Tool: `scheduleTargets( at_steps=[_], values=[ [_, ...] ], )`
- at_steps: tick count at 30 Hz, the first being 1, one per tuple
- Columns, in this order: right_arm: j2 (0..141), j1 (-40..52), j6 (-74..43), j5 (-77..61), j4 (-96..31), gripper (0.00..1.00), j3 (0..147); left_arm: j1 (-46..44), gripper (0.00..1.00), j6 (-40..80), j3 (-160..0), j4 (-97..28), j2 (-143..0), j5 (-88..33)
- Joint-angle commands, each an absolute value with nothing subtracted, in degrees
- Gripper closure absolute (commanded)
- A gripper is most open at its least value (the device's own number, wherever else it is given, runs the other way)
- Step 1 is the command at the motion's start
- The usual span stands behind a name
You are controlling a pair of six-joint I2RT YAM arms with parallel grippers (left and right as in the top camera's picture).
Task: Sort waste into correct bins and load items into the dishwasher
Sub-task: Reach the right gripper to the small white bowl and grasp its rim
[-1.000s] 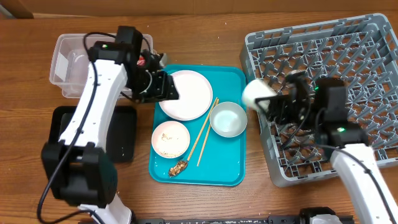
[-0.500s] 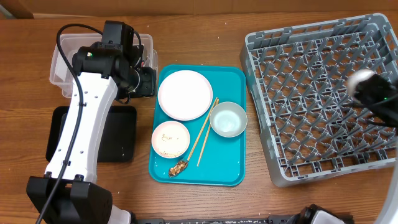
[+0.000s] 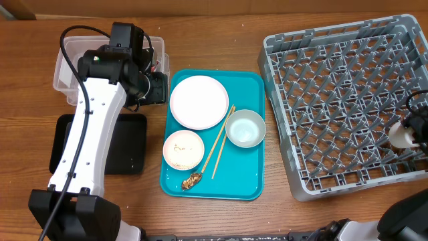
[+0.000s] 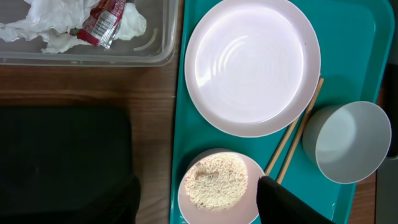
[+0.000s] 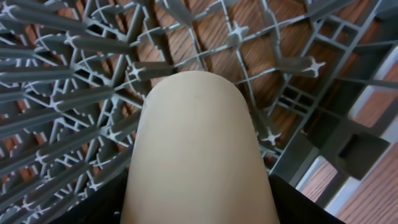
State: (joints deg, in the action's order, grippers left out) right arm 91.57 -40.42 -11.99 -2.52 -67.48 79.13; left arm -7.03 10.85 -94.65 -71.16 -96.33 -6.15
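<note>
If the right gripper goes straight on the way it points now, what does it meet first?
The cup in the right gripper would probably meet the pegs of the grey rack first, near its wall; how far they are is unclear.

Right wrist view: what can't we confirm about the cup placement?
1. Right wrist view: the white cup fills the lower middle of the frame, hiding its own mouth and the part of the dish rack under it.
2. Overhead: the right gripper is partly cut off by the frame edge, and the picture is too small to tell whether the cup touches the rack.
</note>
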Motion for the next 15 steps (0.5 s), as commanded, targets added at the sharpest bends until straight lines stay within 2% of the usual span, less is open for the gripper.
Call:
scheduleTargets(
  at_steps=[1, 3, 4, 5, 7, 15],
  values=[
    [92.4, -40.58, -12.23, -0.91, -67.26, 0.74, 80.75, -7.22, 0.37, 11.84, -95.53, -71.09, -95.9, -5.61],
    [92.44, -40.58, -12.25, -0.97, -67.42, 0.25, 80.73, -7.22, 0.38, 11.84, -95.53, -71.11, -95.9, -5.61],
    [92.44, -40.58, -12.25, -1.19, -67.35, 0.12, 80.75, -7.22, 0.37, 11.84, -95.53, -71.11, -95.9, -5.61],
    [92.44, -40.58, -12.25, -1.58, -67.22, 0.06, 80.75, -7.22, 0.38, 11.84, -95.53, -71.09, -95.9, -5.61],
    [92.44, -40.58, -12.25, -2.9, -66.94, 0.0, 80.75, -7.22, 0.37, 11.84, -95.53, -71.13, -95.9, -5.61],
    [92.44, -40.58, -12.25, -4.19, -66.37, 0.0, 80.75, -7.22, 0.37, 11.84, -95.53, -71.11, -95.9, -5.61]
  ],
)
